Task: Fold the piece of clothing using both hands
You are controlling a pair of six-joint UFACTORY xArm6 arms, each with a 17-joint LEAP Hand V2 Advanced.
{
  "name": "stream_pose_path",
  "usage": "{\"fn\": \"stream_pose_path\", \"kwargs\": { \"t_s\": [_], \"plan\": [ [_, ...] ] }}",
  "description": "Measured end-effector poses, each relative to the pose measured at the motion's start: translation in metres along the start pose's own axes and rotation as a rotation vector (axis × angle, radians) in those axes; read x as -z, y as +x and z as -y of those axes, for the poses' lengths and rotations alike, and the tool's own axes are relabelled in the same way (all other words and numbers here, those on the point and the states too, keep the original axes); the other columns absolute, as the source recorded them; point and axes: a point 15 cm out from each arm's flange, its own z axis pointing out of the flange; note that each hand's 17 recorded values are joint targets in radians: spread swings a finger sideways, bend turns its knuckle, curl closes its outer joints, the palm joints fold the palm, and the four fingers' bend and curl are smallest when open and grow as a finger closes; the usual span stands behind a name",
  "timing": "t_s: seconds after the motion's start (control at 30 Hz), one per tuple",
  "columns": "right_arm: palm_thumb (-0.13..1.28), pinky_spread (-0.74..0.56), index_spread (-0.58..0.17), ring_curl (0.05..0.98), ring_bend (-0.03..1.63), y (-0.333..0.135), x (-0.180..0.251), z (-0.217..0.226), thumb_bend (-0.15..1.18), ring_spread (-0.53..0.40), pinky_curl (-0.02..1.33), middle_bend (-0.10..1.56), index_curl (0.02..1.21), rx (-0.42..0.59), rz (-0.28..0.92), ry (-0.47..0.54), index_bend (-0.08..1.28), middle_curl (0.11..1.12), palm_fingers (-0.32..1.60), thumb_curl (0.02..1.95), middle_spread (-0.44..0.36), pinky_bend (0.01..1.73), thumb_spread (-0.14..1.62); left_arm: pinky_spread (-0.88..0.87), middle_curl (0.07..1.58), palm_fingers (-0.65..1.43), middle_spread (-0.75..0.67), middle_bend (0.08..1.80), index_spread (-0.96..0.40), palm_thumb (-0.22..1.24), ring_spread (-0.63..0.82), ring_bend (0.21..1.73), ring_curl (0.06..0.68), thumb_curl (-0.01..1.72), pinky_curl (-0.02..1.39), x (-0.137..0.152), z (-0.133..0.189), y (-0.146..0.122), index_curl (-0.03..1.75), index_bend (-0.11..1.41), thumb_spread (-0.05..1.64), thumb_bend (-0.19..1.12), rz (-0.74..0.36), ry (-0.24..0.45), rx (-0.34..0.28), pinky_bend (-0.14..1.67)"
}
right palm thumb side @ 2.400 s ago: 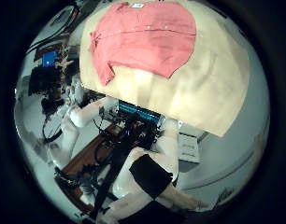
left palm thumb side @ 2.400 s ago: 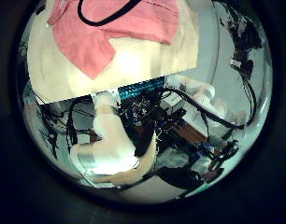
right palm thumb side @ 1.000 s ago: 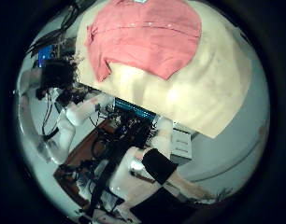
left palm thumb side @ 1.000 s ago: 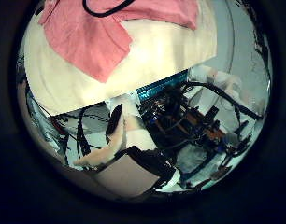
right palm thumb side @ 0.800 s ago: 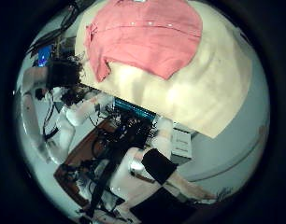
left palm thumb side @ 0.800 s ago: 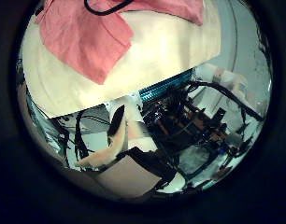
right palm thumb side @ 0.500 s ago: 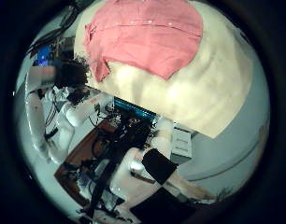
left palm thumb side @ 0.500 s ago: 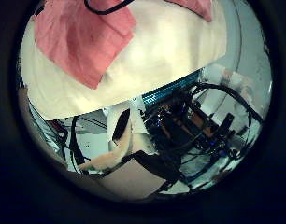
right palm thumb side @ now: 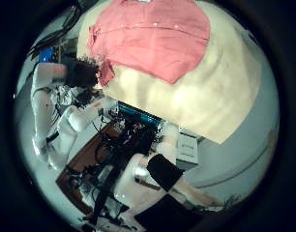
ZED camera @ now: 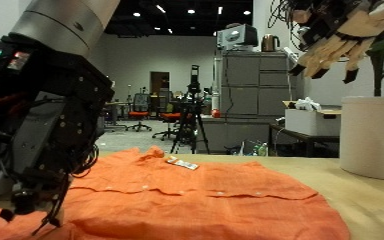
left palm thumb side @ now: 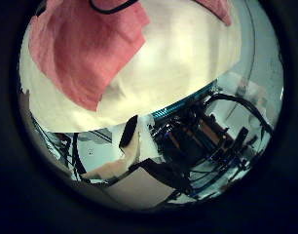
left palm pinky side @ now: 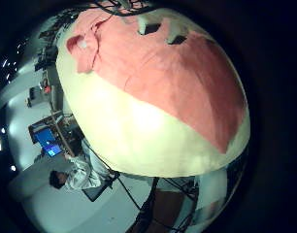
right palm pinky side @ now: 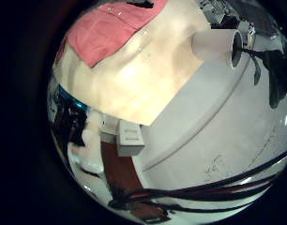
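Observation:
An orange-red buttoned shirt (ZED camera: 192, 195) lies spread flat on the light table (ZED camera: 372, 205). My left hand (ZED camera: 46, 150) hangs low over the shirt's near edge, its dark fingers (ZED camera: 39, 205) pointing down at the cloth and holding nothing. The right thumb side palm view shows this hand (right palm thumb side: 78, 71) beside a sleeve of the shirt (right palm thumb side: 148, 39). My right hand (ZED camera: 345, 40) hovers high above the table, fingers spread and relaxed, empty. The shirt (left palm pinky side: 178, 78) fills much of the left little finger side palm view, and a sleeve (left palm thumb side: 86, 54) shows in the left thumb side one.
A white cylinder (ZED camera: 375, 135) stands on the table beyond the shirt, near my right hand. A grey cabinet (ZED camera: 252, 95) is behind the table. Bare table (right palm thumb side: 216, 87) stretches beside the shirt. A small box (right palm pinky side: 129, 136) sits below the table's edge.
My left hand has come down toward the shirt's sleeve: the cloth looms larger in its view, and the hand looks closer to the shirt in the right thumb view. The right hand has hardly moved.

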Motion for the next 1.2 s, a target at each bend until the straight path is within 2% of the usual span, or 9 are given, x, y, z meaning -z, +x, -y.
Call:
{"fn": "stream_pose_path", "kwargs": {
  "t_s": [0.2,0.63,0.97,1.17,1.2],
  "plan": [
    [0.47,0.37,-0.273,0.264,0.32,0.001,-0.001,0.001,-0.03,0.265,0.32,0.19,0.23,0.006,0.002,-0.005,0.15,0.30,-0.03,0.30,0.150,0.45,0.98,0.47,0.24,-0.05,0.51,0.20,0.31,0.38,0.59,0.46,0.229,0.34,0.32,-0.007,0.008,-0.003,0.16,0.13,0.84,-0.03,0.022,-0.023,0.008,0.31],
    [0.48,0.37,-0.273,0.263,0.31,0.002,-0.001,0.000,-0.03,0.265,0.32,0.19,0.24,0.006,0.003,-0.004,0.15,0.30,-0.03,0.30,0.149,0.46,0.99,0.46,0.27,-0.04,0.46,0.19,0.30,0.38,0.55,0.49,0.233,0.34,0.32,0.000,0.046,-0.010,0.17,0.14,0.85,-0.03,0.043,-0.049,0.020,0.32],
    [0.48,0.37,-0.280,0.264,0.31,0.006,-0.002,-0.003,-0.03,0.265,0.32,0.19,0.24,-0.005,0.008,-0.002,0.15,0.29,-0.03,0.30,0.149,0.46,0.99,0.44,0.32,0.02,0.34,0.24,0.28,0.39,0.50,0.50,0.233,0.34,0.32,-0.010,0.046,-0.010,0.20,0.15,0.85,-0.03,0.058,-0.067,0.041,0.30],
    [0.48,0.37,-0.281,0.263,0.31,0.006,-0.002,-0.003,-0.03,0.266,0.32,0.19,0.24,-0.005,0.009,-0.003,0.15,0.29,-0.03,0.29,0.149,0.45,0.99,0.33,0.38,0.18,0.19,0.38,0.22,0.39,0.32,0.55,0.245,0.34,0.30,-0.012,0.050,-0.010,0.22,0.15,0.85,-0.03,0.054,-0.036,0.061,0.26],
    [0.48,0.37,-0.281,0.263,0.31,0.006,-0.002,-0.003,-0.03,0.266,0.32,0.19,0.24,-0.005,0.009,-0.003,0.15,0.29,-0.03,0.29,0.149,0.45,0.99,0.25,0.42,0.29,0.13,0.45,0.18,0.41,0.23,0.59,0.259,0.34,0.31,-0.011,0.050,-0.011,0.22,0.16,0.86,-0.02,0.054,-0.031,0.065,0.26]
  ]
}}
